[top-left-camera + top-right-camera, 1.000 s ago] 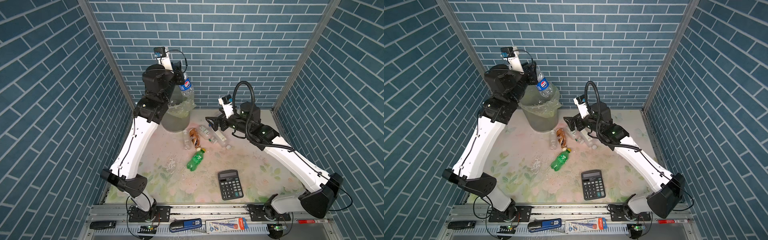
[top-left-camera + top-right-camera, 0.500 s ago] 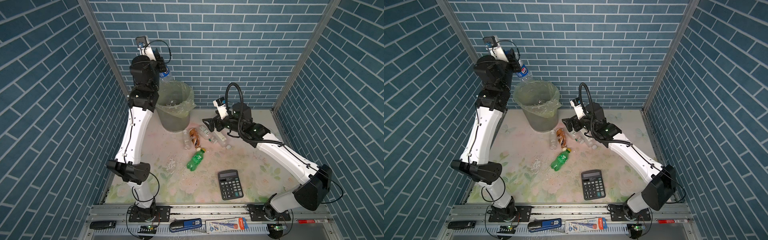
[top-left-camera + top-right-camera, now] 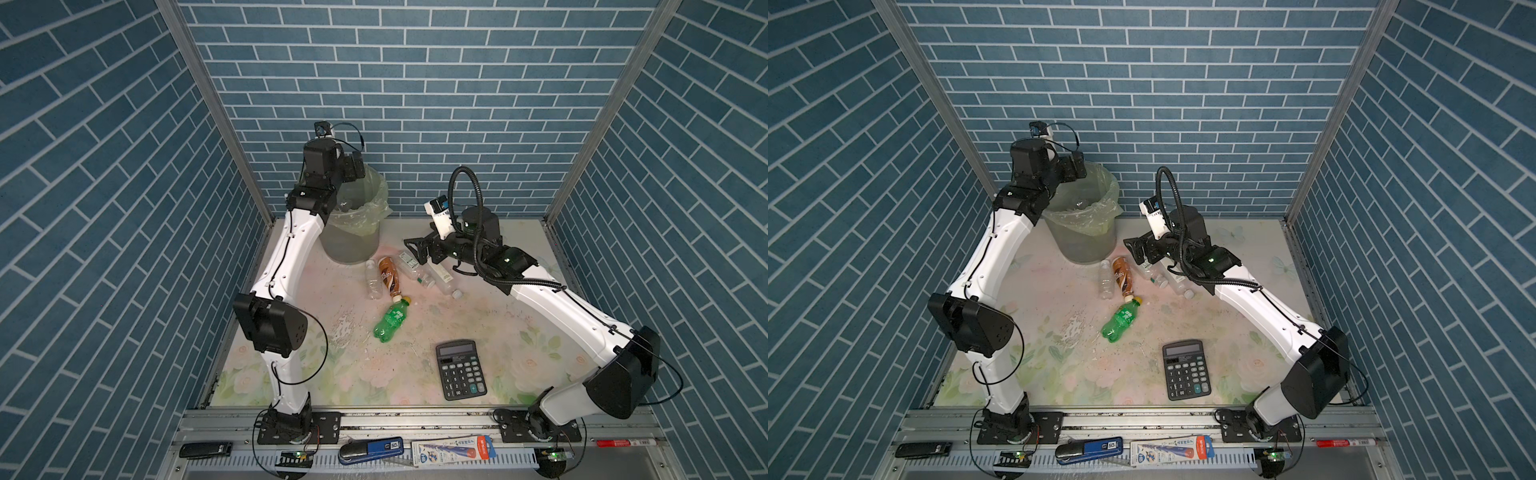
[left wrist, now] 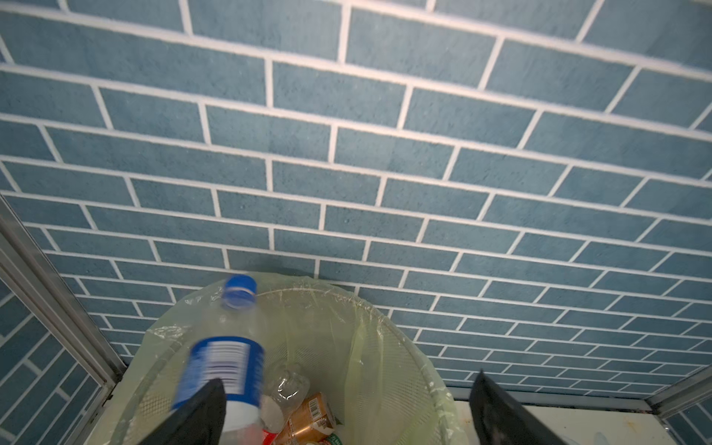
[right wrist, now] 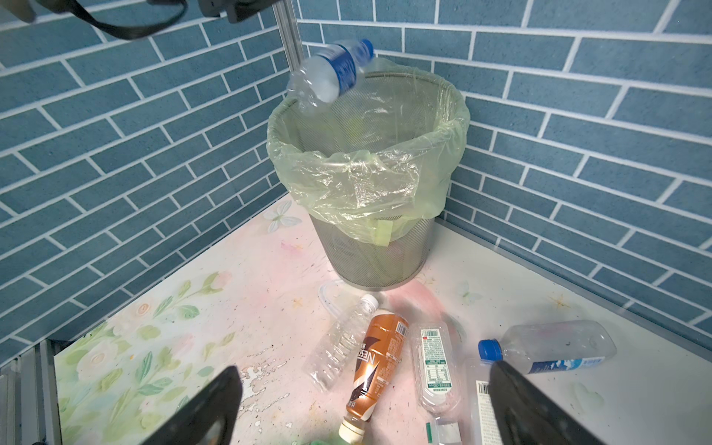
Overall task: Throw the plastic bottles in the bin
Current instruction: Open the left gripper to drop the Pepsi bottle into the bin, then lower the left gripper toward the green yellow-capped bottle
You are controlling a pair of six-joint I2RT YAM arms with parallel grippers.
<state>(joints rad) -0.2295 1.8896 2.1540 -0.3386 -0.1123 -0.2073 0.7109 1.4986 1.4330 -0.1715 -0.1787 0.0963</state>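
The bin [image 3: 353, 245] stands at the back left, lined with a pale green bag. My left gripper [image 3: 356, 170] hangs open over its rim [image 4: 385, 319]. A clear bottle with a blue label and cap [image 4: 227, 362] is blurred in mid-air above the bin's mouth, free of the fingers; the right wrist view also shows this bottle [image 5: 331, 73]. A brown bottle [image 4: 308, 418] and a clear one [image 4: 287, 385] lie inside. My right gripper [image 5: 364, 375] is open, high over the bottles on the table: a brown bottle [image 5: 379, 366], clear bottles [image 5: 341, 346] [image 5: 433, 362] [image 5: 554, 346], and a green bottle [image 3: 390, 321].
A black calculator [image 3: 460, 369] lies at the front right of the flowered table [image 3: 316, 374]. Blue brick walls close in the back and both sides. Small tools lie on the metal rail [image 3: 415, 419] at the front.
The left arm swung up with the blue-labelled bottle, then came down over the bin and opened; the bottle now drops free. The right gripper stays open over the bottles on the table.
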